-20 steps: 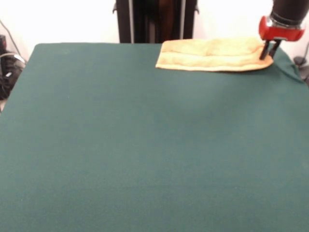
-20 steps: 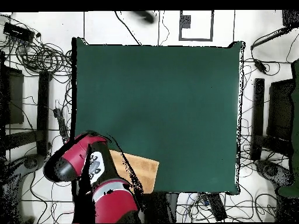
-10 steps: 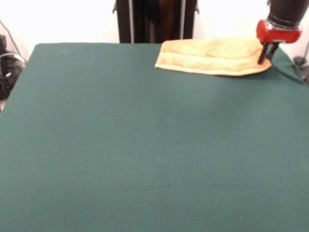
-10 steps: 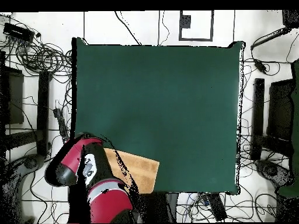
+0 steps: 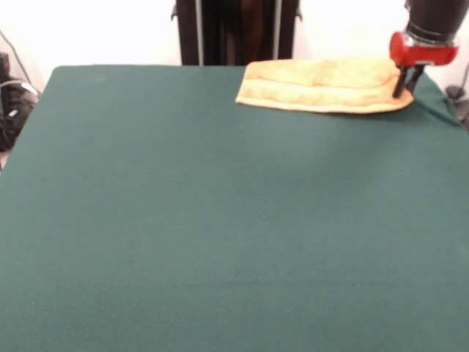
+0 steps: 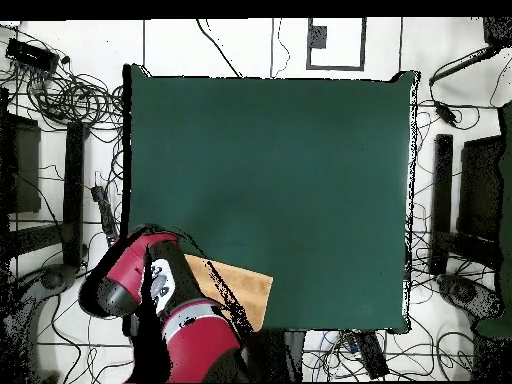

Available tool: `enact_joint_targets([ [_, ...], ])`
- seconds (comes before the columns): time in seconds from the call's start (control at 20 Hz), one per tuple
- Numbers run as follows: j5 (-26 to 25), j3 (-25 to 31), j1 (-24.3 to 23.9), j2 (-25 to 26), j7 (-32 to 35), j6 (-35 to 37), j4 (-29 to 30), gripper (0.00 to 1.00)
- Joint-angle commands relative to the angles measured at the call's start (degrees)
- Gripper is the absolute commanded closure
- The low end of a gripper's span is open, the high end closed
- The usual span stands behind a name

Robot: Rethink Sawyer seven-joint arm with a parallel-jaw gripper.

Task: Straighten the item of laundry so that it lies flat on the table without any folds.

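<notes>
The yellow-orange towel (image 5: 322,84) lies folded over in a long bunched strip at the far right corner of the green table (image 5: 220,220). My gripper (image 5: 405,91) comes down from the top right and is shut on the towel's right end, just above the table. In the overhead view the towel (image 6: 243,291) shows at the table's (image 6: 270,180) bottom left edge. The red arm (image 6: 140,285) covers its left part and hides the gripper there.
The robot's dark pedestal (image 5: 236,31) stands behind the table's far edge, left of the towel. Cables and dark equipment (image 6: 60,95) lie on the floor around the table. The table's right corner (image 5: 440,99) drops off just past the gripper.
The gripper stayed at about the same height with the towel's right end. The towel has barely shifted.
</notes>
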Motion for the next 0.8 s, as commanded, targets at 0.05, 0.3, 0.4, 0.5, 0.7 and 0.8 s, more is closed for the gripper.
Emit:
enact_joint_targets([
  [0.05, 1.65, 9.38, -3.93, -2.62, -14.24, 1.24, -7.78, 1.00],
  [0.3, 2.87, 12.10, -6.15, -2.74, -15.13, 4.08, -8.21, 1.00],
  [0.4, 3.13, 13.08, -6.97, -2.78, -15.46, 5.26, -8.45, 1.00],
  [0.5, 3.52, 13.89, -7.64, -3.09, -15.90, 6.45, -8.43, 1.00],
  [0.7, 4.35, 15.14, -8.51, -4.46, -16.64, 9.10, -8.46, 1.00],
  [0.8, 3.92, 15.65, -8.94, -4.41, -16.63, 9.13, -8.24, 1.00],
])
